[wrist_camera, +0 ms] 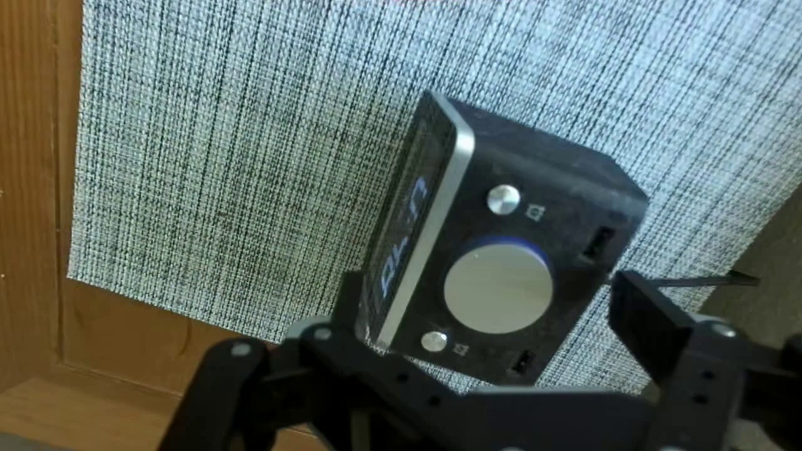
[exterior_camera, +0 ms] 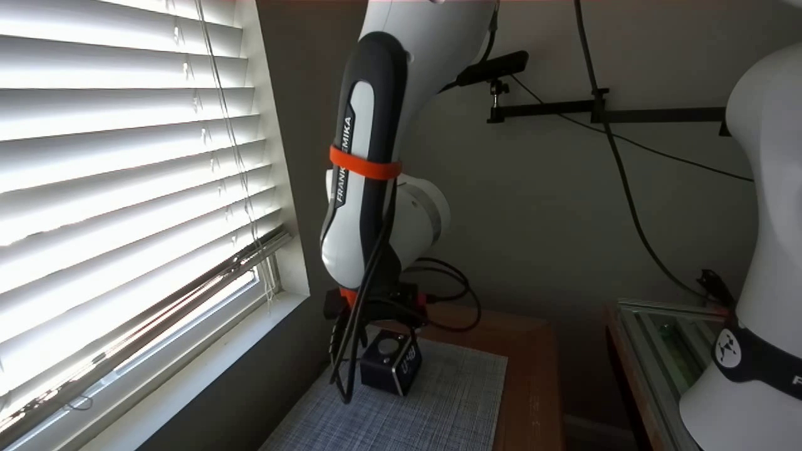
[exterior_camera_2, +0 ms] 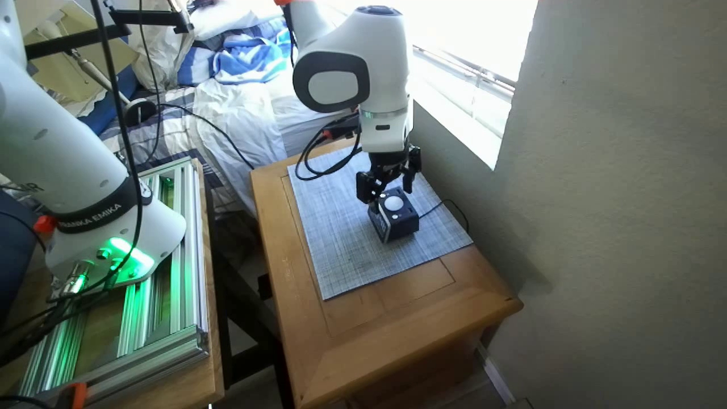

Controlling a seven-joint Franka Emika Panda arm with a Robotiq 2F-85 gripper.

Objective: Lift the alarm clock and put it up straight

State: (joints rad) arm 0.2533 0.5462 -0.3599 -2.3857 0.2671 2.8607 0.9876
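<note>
The alarm clock (exterior_camera: 380,371) is a small black box with a pale round button on top and a lit digital face on one side. It stands on the woven mat, button side up, in both exterior views (exterior_camera_2: 404,220). In the wrist view the clock (wrist_camera: 498,288) is turned at an angle between the fingers. My gripper (exterior_camera_2: 391,196) points down just above it and is open. In the wrist view one finger is beside the display face and the other is near the back edge. I cannot tell whether either finger touches it. The fingers are partly hidden in an exterior view.
The grey woven mat (exterior_camera_2: 341,244) lies on a wooden table (exterior_camera_2: 392,324). A thin black cord (exterior_camera_2: 454,205) runs from the clock's back toward the wall. A window with blinds (exterior_camera: 125,156) and its sill stand close beside the table. Black cables (exterior_camera: 473,307) loop at the wrist.
</note>
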